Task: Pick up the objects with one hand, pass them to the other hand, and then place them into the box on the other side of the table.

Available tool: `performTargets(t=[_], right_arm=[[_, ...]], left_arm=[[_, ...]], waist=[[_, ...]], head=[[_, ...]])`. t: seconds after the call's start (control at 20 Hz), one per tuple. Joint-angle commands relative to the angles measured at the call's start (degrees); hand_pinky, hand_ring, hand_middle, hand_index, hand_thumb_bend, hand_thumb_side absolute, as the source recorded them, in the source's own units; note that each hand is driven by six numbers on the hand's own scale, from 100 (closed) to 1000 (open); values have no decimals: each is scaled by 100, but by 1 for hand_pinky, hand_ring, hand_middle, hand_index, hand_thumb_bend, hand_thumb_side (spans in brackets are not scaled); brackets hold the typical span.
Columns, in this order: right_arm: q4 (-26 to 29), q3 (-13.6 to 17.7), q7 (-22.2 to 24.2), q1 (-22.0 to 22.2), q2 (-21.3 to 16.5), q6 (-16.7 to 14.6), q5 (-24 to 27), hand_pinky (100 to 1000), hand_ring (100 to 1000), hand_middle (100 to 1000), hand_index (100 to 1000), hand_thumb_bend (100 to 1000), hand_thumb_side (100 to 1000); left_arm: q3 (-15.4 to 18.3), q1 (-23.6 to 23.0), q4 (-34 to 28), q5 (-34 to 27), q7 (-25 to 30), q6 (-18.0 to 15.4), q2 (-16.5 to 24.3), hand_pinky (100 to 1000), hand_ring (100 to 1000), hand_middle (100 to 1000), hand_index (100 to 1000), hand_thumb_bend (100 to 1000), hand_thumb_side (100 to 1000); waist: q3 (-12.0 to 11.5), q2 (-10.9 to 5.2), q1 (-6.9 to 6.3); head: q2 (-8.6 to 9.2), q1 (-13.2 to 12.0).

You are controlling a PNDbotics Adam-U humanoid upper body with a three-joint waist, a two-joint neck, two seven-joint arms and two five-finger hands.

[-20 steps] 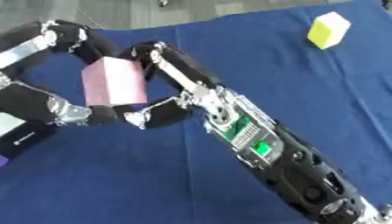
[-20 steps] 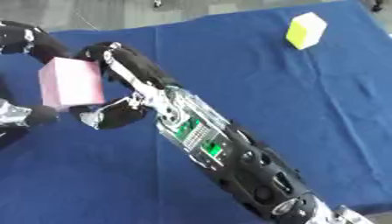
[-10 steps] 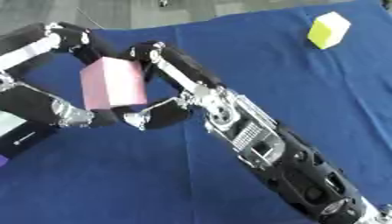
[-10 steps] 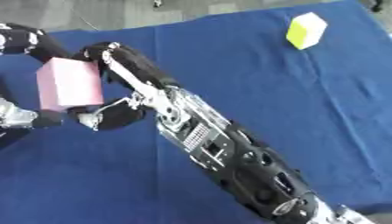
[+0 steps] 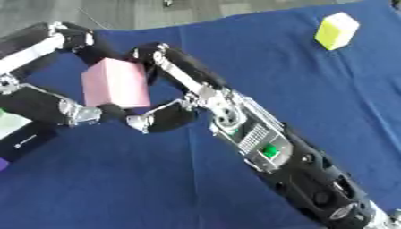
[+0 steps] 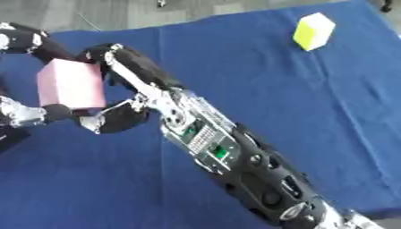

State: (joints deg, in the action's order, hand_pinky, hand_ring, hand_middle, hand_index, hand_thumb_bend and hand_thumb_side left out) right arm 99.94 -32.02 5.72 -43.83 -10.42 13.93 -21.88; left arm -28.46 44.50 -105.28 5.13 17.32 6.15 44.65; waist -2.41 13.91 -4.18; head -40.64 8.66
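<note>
Pink block (image 5: pixel 116 88) pinched between left hand (image 5: pixel 74 112) and right hand (image 5: pixel 168 117), both gripping.

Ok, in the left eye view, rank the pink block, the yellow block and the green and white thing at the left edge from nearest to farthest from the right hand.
1. Pink block: between the fingers of the right hand.
2. Green and white thing: left edge, beside the left hand.
3. Yellow block: far right corner of the blue cloth.
</note>
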Motion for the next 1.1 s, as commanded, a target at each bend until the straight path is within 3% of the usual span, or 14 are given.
performTargets(t=[0.05, 0.15, 0.4, 0.9, 1.1], right_arm=[[207, 16, -1, -136, 17, 4, 65, 602, 650, 527, 579, 100, 100], [210, 12, 8, -139, 18, 12, 86, 602, 650, 527, 578, 100, 100], [245, 24, -1, -145, 20, 7, 113, 600, 650, 527, 578, 100, 100], [281, 24, -30, -143, 25, 3, 163, 599, 652, 527, 578, 100, 100], [305, 21, -22, -136, 24, 9, 188, 599, 652, 527, 578, 100, 100]], left_arm=[[-7, 99, -7, 108, -10, -2, 43, 710, 639, 614, 744, 441, 301], [-22, 102, 11, 158, 22, -4, 34, 709, 638, 613, 743, 445, 275], [-23, 103, 36, 178, 234, -71, 25, 719, 650, 632, 767, 569, 257], [-9, 113, 77, 262, 529, -191, -20, 721, 656, 641, 780, 645, 224], [-7, 129, 98, 316, 479, -180, -68, 709, 638, 618, 766, 580, 226]], waist=[[-7, 15, 44], [-7, 17, 45], [-11, 19, 44], [-6, 19, 41], [-2, 21, 41]], head=[[42, -13], [40, -13], [35, -11], [43, -5], [48, -2]])
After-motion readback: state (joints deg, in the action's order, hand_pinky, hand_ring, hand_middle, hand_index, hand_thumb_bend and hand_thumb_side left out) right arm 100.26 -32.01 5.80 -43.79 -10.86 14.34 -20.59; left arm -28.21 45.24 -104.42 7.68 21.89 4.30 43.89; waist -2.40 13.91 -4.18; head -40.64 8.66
